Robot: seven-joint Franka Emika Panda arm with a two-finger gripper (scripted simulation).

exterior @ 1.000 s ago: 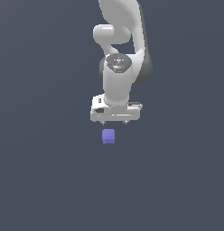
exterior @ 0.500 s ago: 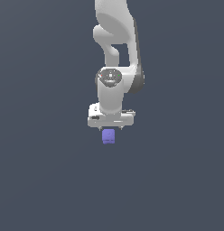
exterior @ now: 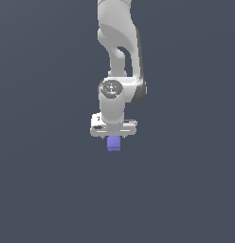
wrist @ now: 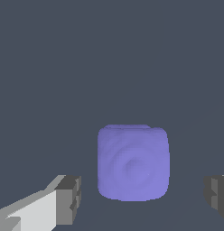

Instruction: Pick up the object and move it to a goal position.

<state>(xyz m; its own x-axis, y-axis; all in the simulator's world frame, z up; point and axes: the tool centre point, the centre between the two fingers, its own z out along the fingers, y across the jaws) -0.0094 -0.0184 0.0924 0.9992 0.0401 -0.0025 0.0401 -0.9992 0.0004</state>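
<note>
The object, a small purple-blue cube with rounded edges, rests on the dark grey floor directly under my white gripper. In the wrist view the cube fills the space between my two grey fingertips, with a clear gap on each side. The gripper is open around the cube and touches neither side of it. In the exterior view the hand's body just meets the top edge of the cube.
The white arm rises straight up behind the hand. A plain dark grey surface surrounds the cube on all sides, with no other objects in view.
The hand has come down over the cube and shifted slightly toward the exterior view's left; the gap seen earlier between gripper and cube is gone. The cube has not moved.
</note>
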